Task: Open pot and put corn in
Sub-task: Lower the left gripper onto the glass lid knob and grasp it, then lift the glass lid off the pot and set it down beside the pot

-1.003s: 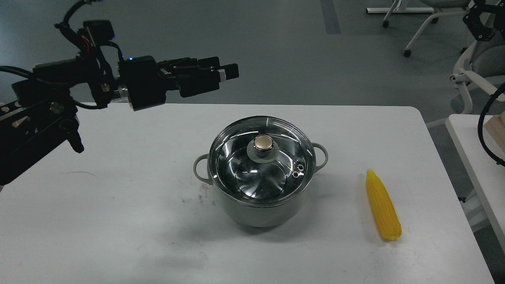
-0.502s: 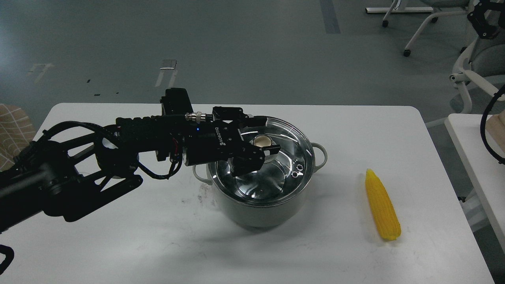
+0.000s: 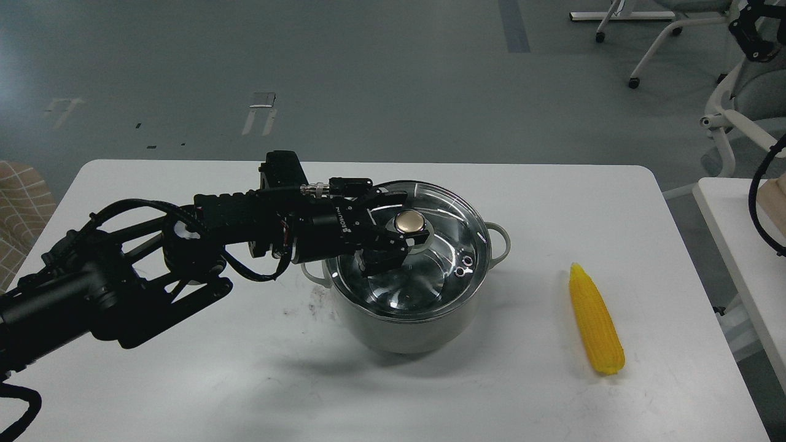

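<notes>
The pale grey-green pot (image 3: 405, 319) stands in the middle of the white table (image 3: 184, 380), with its glass lid (image 3: 430, 276) on. My left gripper (image 3: 399, 224) reaches in from the left, low over the lid. Its two fingers (image 3: 385, 201) stand apart, one on each side of the gold knob (image 3: 411, 222). I cannot tell whether they touch the knob. The yellow corn cob (image 3: 594, 319) lies on the table to the right of the pot, pointed end away from me. My right gripper is out of view.
A second white table (image 3: 737, 245) stands past the right edge, with a black cable (image 3: 758, 190) looping over it. Office chairs (image 3: 731, 104) stand on the floor at the back right. A black jointed part (image 3: 752, 31) shows at the top right edge.
My left arm swung down from high at the back left to the pot. In the last half second the gripper sank a little and drew back, so the knob shows fully between the fingers.
</notes>
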`<state>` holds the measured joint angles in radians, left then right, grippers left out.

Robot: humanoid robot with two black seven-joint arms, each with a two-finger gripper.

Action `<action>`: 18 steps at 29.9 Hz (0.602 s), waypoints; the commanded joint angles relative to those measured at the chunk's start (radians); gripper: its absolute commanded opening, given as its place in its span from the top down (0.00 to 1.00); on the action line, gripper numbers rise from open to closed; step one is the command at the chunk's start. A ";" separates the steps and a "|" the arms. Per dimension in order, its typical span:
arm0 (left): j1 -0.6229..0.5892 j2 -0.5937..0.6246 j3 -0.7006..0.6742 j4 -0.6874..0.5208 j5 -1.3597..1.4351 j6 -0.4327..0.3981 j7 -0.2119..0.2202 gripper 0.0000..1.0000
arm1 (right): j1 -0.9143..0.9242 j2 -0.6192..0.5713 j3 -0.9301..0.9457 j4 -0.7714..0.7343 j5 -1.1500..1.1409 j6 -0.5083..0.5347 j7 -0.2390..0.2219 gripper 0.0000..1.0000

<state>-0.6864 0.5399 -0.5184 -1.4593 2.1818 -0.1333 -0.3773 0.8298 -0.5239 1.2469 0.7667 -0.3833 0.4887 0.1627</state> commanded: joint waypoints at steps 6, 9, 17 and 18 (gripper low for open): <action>0.015 -0.026 -0.002 0.031 0.000 0.001 -0.003 0.48 | 0.000 0.002 0.000 0.000 0.000 0.000 0.000 0.00; 0.016 -0.026 -0.002 0.031 0.000 0.001 -0.005 0.60 | 0.000 0.004 0.000 -0.001 0.000 0.000 0.000 0.00; 0.002 0.000 -0.025 -0.024 -0.003 0.001 -0.012 0.81 | 0.000 0.008 0.000 -0.001 0.000 0.000 0.000 0.00; 0.001 0.008 -0.029 -0.033 -0.005 0.001 -0.012 0.82 | 0.000 0.009 0.000 -0.001 0.000 0.000 0.000 0.00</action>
<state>-0.6767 0.5311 -0.5332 -1.4641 2.1812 -0.1319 -0.3901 0.8295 -0.5168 1.2475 0.7654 -0.3833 0.4887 0.1627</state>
